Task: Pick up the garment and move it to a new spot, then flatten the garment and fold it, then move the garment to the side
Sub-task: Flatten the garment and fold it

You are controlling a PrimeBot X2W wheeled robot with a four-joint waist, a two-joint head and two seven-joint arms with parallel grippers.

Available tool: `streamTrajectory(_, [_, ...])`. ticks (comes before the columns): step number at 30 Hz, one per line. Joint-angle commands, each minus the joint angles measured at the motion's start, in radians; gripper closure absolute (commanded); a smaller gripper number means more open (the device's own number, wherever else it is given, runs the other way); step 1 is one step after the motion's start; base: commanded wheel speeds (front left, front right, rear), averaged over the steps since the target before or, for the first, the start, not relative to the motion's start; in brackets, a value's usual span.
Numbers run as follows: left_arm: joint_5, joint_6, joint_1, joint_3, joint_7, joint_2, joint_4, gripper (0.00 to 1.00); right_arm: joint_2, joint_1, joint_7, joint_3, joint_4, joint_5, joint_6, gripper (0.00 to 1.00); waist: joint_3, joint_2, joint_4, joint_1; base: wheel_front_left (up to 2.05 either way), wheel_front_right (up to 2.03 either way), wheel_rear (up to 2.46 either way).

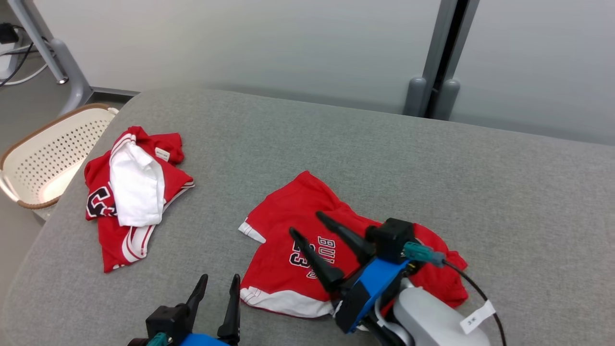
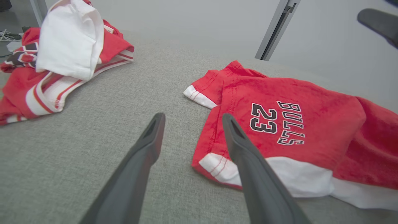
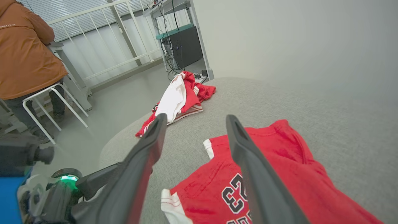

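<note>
garment (image 1: 283, 226) on table (image 1: 384, 158) centre | clothes pile (image 1: 137, 192) left of it | basket (image 1: 48, 149) beyond table's left edge

the head camera looks forward and down from high above the grey worktop (image 1: 336, 144), taking in the red garment (image 1: 283, 230) near the front and the heap of clothes (image 1: 137, 192) to the left. the left wrist camera sits low and close, facing along the left pincer (image 2: 193, 116) towards that same garment and heap. the right wrist camera hangs just over the garment, facing along the right pincer (image 3: 196, 116) leftward to the heap, so all three views share both.
</note>
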Motion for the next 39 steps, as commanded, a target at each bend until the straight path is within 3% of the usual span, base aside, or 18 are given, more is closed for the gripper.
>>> streamTrajectory(1, [0.003,-0.002,0.004,0.009,-0.003,0.0,0.0,0.0,-0.006,0.015,-0.003,-0.02,0.012,-0.011,0.0,0.0,-0.005,0.0,-0.009,0.0001,0.0,0.0,0.0])
streamTrajectory(8, [0.007,-0.002,0.02,0.019,-0.003,0.0,-0.002,0.0,-0.03,0.128,-0.003,-0.237,0.043,-0.095,0.0,0.0,-0.023,0.0,-0.058,0.0001,0.0,0.0,0.0])
streamTrajectory(14, [0.002,-0.002,0.03,0.013,-0.003,0.0,-0.006,0.0,-0.041,0.272,-0.003,-0.36,0.01,-0.131,0.0,0.0,-0.026,0.0,-0.091,0.0001,0.0,0.0,0.0])
streamTrajectory(22, [0.007,-0.002,0.023,0.0,-0.003,0.0,-0.007,0.0,-0.048,0.397,-0.003,-0.37,-0.023,-0.128,0.0,0.0,-0.02,0.0,-0.094,0.0001,0.0,0.0,0.0])
streamTrajectory(30, [0.004,-0.002,0.014,-0.01,-0.003,-0.001,-0.018,0.0,-0.025,0.441,-0.004,-0.452,-0.068,-0.131,0.0,0.0,-0.008,0.0,-0.07,0.0001,0.0,0.0,0.0])
streamTrajectory(39, [0.003,-0.002,0.016,-0.006,-0.003,0.0,-0.023,0.0,-0.012,0.421,-0.003,-0.474,0.008,-0.151,0.0,0.0,0.011,0.0,-0.069,0.0001,0.0,0.0,0.0])
